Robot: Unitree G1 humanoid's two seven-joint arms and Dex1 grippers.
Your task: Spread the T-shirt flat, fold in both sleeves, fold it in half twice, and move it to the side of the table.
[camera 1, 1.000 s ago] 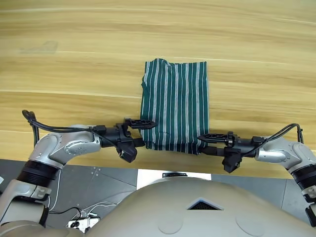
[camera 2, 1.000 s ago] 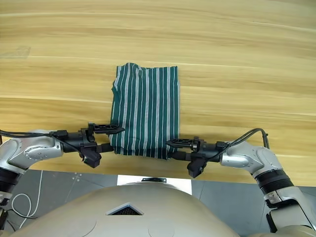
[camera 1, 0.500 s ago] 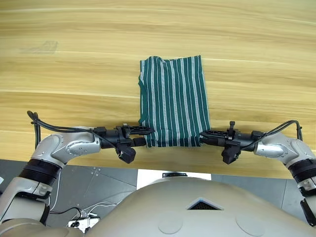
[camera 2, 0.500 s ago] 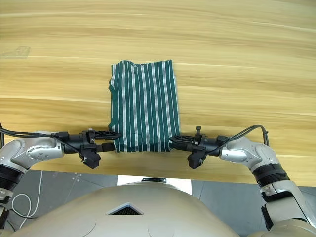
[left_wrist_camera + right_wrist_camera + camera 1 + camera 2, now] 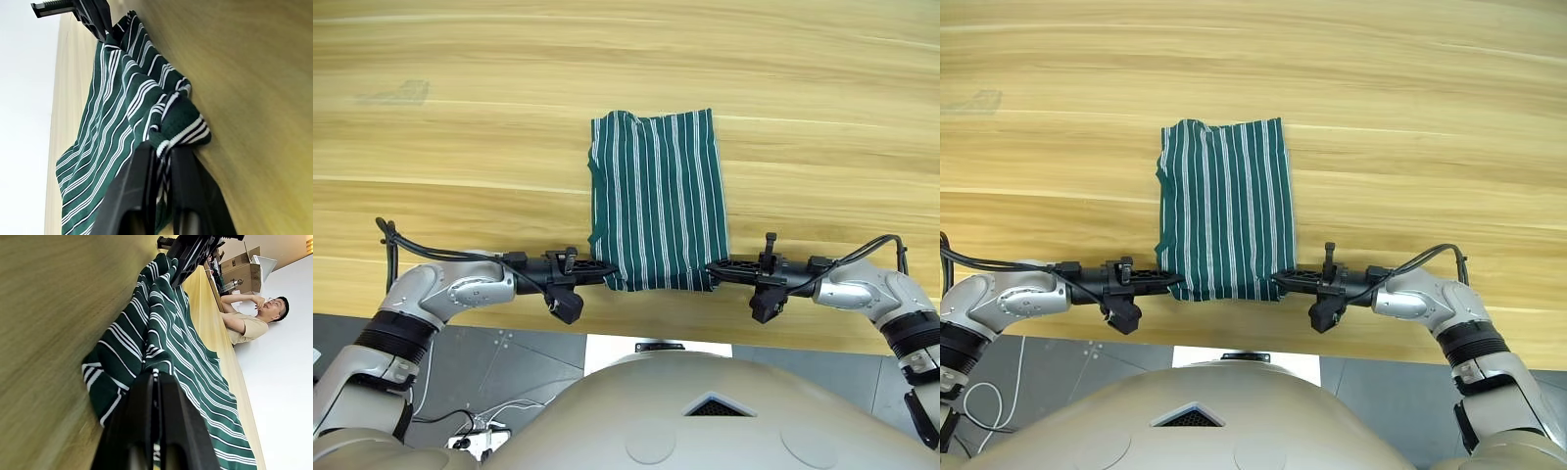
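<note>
The T-shirt (image 5: 656, 196) is pinched at its near corners by the left gripper (image 5: 605, 267) and right gripper (image 5: 714, 266); a half-fold is judged due; the hem must be carried far.

The near corners of the T-shirt (image 5: 656, 201) are hidden inside the left gripper (image 5: 605, 267) and right gripper (image 5: 712, 267). In both wrist views the nearby table (image 5: 254, 98) is blurred.

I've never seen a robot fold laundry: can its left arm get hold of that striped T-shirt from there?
It seems so: the left gripper is shut on the near left corner of the T-shirt, so nothing stands between them.
</note>
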